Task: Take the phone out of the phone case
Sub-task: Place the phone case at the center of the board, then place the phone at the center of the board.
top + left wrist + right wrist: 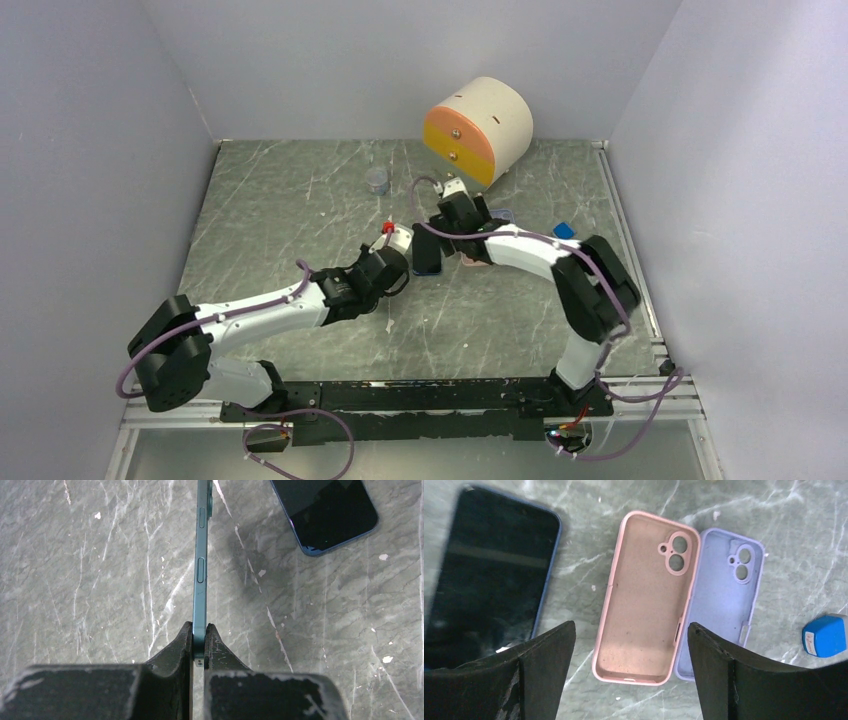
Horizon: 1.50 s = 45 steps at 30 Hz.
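Observation:
My left gripper (200, 635) is shut on the lower end of a teal phone (201, 570), seen edge-on and held clear of the table. An empty pink phone case (646, 600) lies open side up on the table. My right gripper (631, 630) hovers over its lower end, open, with nothing between the fingers. At the left of the right wrist view is a dark-screened phone (489, 575), its lower end hidden behind my finger.
An empty lilac case (724, 600) lies against the pink one. Another dark phone (325, 512) lies flat on the table. A small blue block (824, 636) sits to the right. A round beige and orange drawer unit (478, 130) and a small cup (376, 180) stand at the back.

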Motion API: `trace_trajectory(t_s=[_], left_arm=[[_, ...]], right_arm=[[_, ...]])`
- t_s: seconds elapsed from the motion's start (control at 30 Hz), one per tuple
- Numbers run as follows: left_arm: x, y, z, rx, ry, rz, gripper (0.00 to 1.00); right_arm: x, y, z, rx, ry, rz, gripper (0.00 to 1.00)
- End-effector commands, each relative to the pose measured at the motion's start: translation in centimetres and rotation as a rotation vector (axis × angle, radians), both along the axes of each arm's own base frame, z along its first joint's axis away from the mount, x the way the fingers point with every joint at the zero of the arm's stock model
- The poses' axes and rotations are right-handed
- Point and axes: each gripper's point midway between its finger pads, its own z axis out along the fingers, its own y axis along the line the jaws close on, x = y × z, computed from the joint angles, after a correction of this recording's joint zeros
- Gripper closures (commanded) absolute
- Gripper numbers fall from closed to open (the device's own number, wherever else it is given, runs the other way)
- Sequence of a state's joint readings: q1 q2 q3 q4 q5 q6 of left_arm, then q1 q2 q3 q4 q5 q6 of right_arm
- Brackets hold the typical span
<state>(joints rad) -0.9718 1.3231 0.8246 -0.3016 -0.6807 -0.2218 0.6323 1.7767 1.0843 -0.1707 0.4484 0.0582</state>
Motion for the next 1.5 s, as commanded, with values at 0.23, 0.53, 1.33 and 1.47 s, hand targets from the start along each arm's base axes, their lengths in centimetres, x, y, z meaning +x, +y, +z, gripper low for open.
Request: trace_trajectory(t_s=[0.23,0.53,1.33,1.47], left_arm=[[1.5,-1.9,1.4,0.02,-0.029,0.005,0.97],[2.6,-3.4,0.6,0.132,-0.034,-0.004,0.97],[2.2,-5.0,-7.4,0.476,0.04,-0.011,0.77],[2.0,-5.3,-8.0,0.469,0.056,-0.008,0.72]], right_arm=[[-0.9,-3.2,12.8,0.618,-0.388,-0.073,0.06],[-4.5,-7.7,16.6,0.804,-0.579,-0.094,0.01],[-5.3,-10.0,15.2,0.803,-0.625,-0.182,0.01],[-5.2,-10.0,15.1,0.803,-0.619,-0.182,0.01]])
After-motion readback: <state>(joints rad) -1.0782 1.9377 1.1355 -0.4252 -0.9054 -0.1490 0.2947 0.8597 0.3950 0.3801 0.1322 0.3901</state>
